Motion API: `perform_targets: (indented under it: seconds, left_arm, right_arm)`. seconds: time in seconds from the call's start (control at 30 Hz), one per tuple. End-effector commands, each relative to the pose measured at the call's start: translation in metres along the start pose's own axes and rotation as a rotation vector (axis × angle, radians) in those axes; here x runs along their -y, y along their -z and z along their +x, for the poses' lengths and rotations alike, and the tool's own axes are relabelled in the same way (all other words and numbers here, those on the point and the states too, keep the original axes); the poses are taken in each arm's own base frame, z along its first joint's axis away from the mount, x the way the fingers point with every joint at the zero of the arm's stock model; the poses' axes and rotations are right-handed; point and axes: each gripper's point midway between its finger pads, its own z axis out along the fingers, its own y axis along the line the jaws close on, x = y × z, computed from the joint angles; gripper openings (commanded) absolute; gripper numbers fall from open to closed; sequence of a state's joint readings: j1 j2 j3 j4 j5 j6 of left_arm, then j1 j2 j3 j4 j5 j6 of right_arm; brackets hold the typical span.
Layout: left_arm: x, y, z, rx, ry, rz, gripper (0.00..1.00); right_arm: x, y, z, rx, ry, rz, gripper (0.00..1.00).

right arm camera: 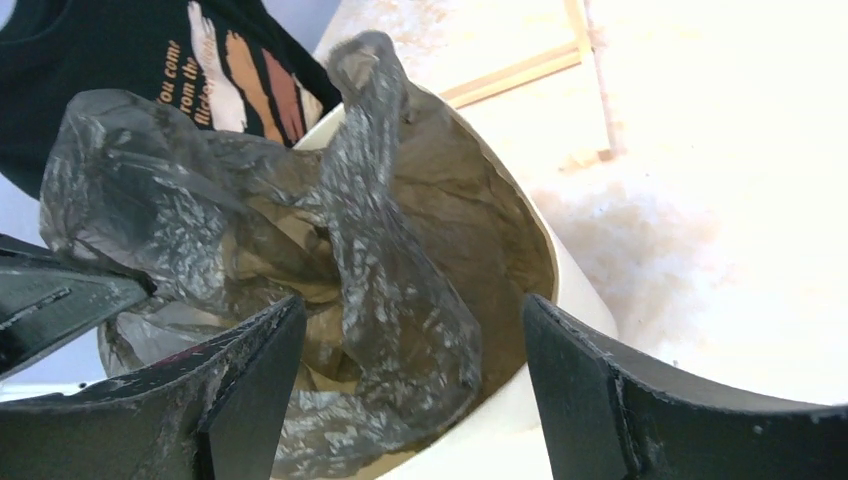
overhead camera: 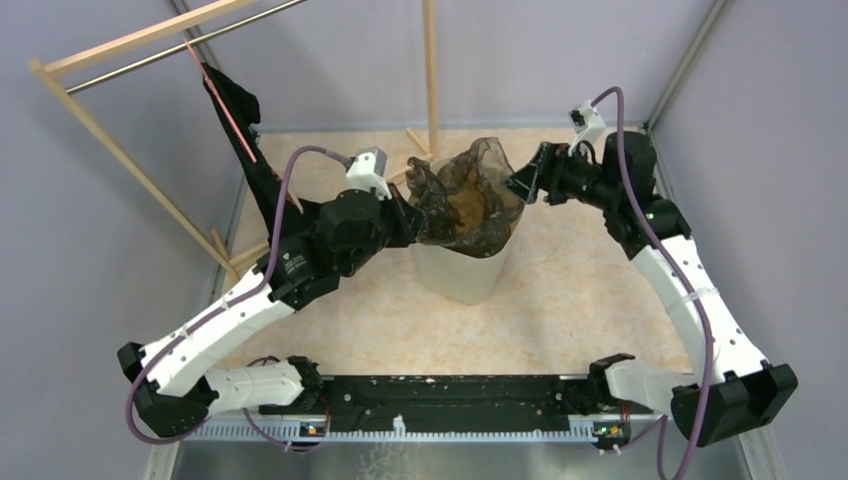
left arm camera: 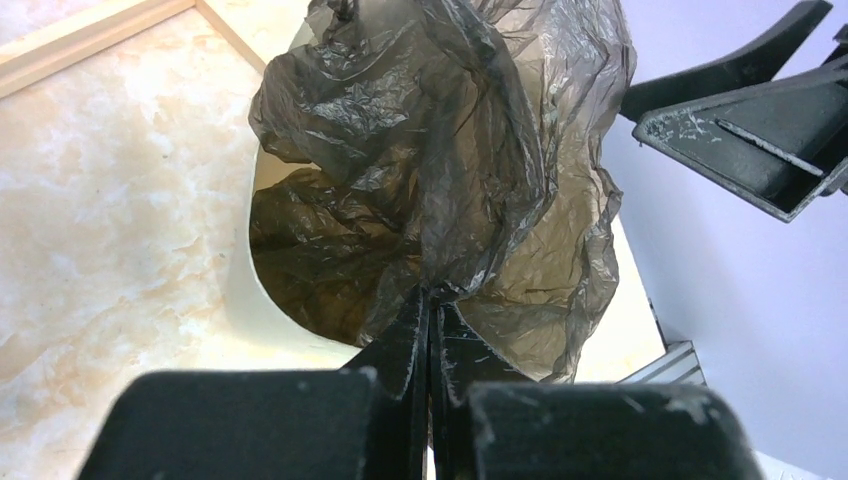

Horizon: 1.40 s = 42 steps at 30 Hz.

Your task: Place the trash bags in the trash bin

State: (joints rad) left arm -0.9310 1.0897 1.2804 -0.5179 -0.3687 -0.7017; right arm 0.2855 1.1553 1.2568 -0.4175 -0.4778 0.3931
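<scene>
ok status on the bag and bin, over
Left fingers shut on the trash bag. Right fingers open, close by it. Bag partly inside the trash bin, bunched above the rim. Nothing else in the way.

Our right gripper (right arm camera: 412, 308) is spread wide, with nothing clamped. Between its fingers we see a crumpled, translucent grey-brown trash bag (right arm camera: 390, 280), bunched over the mouth of the cream trash bin (right arm camera: 582, 300) and partly inside. The left gripper (right arm camera: 70, 295) pokes in at the left edge, against the bag. Behind are a black printed T-shirt (right arm camera: 120, 50) and a wooden frame (right arm camera: 520, 70) on the marbled surface (right arm camera: 720, 200).
</scene>
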Motion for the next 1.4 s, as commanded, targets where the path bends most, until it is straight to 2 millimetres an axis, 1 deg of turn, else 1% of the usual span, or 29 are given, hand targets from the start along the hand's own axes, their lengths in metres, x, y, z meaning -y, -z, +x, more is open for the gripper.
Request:
perform_targets:
  seconds: [0.0,0.07,0.17,0.23,0.37,0.4,0.5,0.6,0.63,0.73,0.8,0.9,0.97,1.13,1.27,1.37]
  left_arm:
    - [0.009,0.007,-0.009,0.037,0.049,0.066,0.00]
    - [0.009,0.009,-0.009,0.040,0.057,0.075,0.00]
    - [0.008,0.010,-0.007,0.039,0.061,0.077,0.00]
    - [0.007,0.011,-0.006,0.037,0.065,0.078,0.00]
    - [0.008,0.011,-0.003,0.027,0.072,0.089,0.00]
    - [0.008,0.012,-0.002,0.026,0.073,0.090,0.00]
    - [0.005,0.013,0.000,0.022,0.076,0.088,0.00]
    - [0.003,0.016,0.006,0.008,0.088,0.092,0.00]
    - [0.002,0.018,0.008,0.002,0.094,0.097,0.00]
    - [-0.005,0.023,0.017,-0.019,0.116,0.093,0.00]
    - [-0.013,0.027,0.025,-0.030,0.127,0.081,0.00]
    - [-0.024,0.029,0.034,-0.034,0.149,0.054,0.00]
    - [-0.029,0.029,0.039,-0.042,0.159,0.045,0.00]
    - [-0.035,0.027,0.054,-0.070,0.181,0.044,0.00]
    - [-0.040,0.025,0.065,-0.096,0.188,0.033,0.00]
    - [-0.045,0.024,0.069,-0.100,0.185,0.019,0.00]
  right_arm:
    - [0.005,0.014,-0.004,0.065,0.019,0.058,0.75]
    - [0.006,0.010,-0.003,0.065,0.021,0.049,0.70]
    - [0.007,0.003,-0.007,0.093,0.036,0.033,0.61]
    - [0.006,-0.003,-0.007,0.091,0.036,0.006,0.57]
    - [-0.004,-0.010,-0.001,0.068,0.020,-0.079,0.52]
    - [-0.004,-0.011,0.000,0.069,0.017,-0.078,0.47]
    - [0.002,-0.010,-0.002,0.079,0.004,-0.040,0.29]
    - [0.008,-0.001,-0.005,0.092,-0.036,0.035,0.04]
    - [0.011,0.003,-0.003,0.089,-0.053,0.065,0.00]
    - [0.012,0.016,0.006,0.076,-0.078,0.095,0.00]
    - [0.007,0.024,0.014,0.061,-0.096,0.088,0.00]
    - [0.000,0.032,0.025,0.039,-0.104,0.059,0.00]
    - [0.001,0.035,0.033,0.024,-0.110,0.061,0.00]
    - [0.009,0.041,0.053,-0.007,-0.122,0.089,0.00]
    - [0.015,0.046,0.058,0.004,-0.120,0.125,0.00]
    - [0.027,0.049,0.058,0.019,-0.109,0.190,0.00]
